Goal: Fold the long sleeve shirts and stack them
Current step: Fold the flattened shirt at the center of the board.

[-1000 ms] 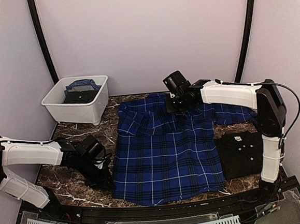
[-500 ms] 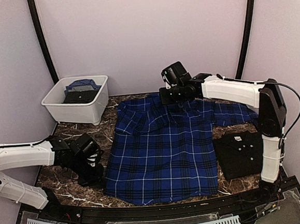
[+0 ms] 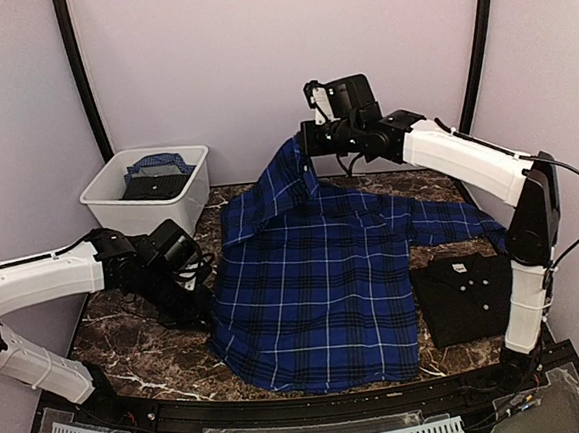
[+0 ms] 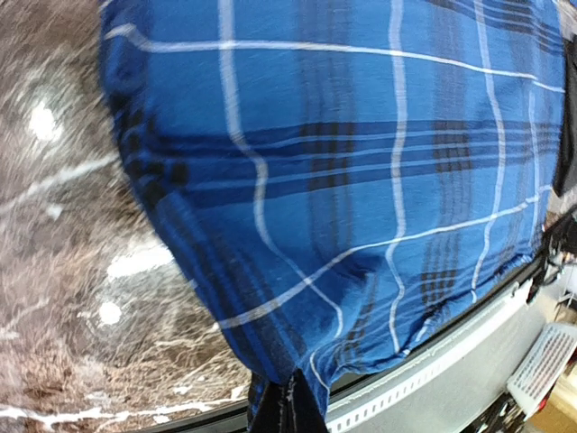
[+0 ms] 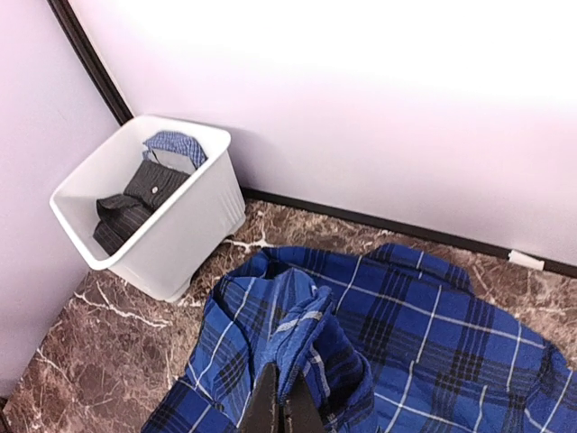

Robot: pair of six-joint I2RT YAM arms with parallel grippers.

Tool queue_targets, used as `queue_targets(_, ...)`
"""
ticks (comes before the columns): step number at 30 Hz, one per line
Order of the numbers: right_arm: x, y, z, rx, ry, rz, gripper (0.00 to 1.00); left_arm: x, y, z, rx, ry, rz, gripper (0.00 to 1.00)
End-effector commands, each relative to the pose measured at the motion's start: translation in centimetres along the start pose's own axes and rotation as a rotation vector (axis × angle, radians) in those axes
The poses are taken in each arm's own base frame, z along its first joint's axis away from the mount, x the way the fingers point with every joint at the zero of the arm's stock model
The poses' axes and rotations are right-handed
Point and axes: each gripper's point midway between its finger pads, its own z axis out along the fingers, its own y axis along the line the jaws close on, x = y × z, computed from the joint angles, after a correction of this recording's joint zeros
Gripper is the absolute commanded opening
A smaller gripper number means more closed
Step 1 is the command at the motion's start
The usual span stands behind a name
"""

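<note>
so, the plaid shirt point(image 3: 321, 294) lies spread out beside the white tub point(image 3: 138, 204), its long axis running near to far. both grippers pinch its tub-side edge: right gripper point(image 3: 306, 140) a raised far fold, left gripper point(image 3: 204, 308) the near edge. the shirt's body lies away from the tub.

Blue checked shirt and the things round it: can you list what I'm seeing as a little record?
Blue plaid shirt: spread on the marble table, far part raised
Left gripper: shut on the shirt's near-left hem
Right gripper: shut on the raised part
Black shirt: folded, at the table's right side
White tub: back left, holds more clothes
</note>
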Motion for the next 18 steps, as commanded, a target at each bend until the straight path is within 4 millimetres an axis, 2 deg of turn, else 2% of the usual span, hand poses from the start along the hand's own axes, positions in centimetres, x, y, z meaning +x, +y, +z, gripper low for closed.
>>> queue_targets(1,-8.5,-0.5,-5.7,0.032,-0.236,-0.019,0.00,0.5,-1.8,-0.2,0.020,0.046,0.147,0.00)
queue_targets(4,-9.7,-2.8,-7.6,0.139,-0.268,-0.008,0.00,0.4,-3.5,-0.1,0.052,0.066,0.217,0.00)
queue_targets(7,-9.6,-5.5,-9.2,0.235,-0.262,0.001,0.00,0.2,-6.0,-0.3,0.106,0.072,0.294,0.00)
queue_targets(12,-7.9,-9.2,-11.3,0.344,-0.234,0.007,0.00,0.3,-9.9,0.2,0.182,0.120,0.417,0.00)
queue_targets(15,-6.5,-10.9,-11.7,0.389,-0.208,0.010,0.00,0.6,-11.9,0.8,0.229,0.162,0.477,0.00)
queue_targets(18,-5.3,-12.4,-12.0,0.432,-0.186,0.017,0.00,1.2,-13.6,2.2,0.241,0.210,0.545,0.00)
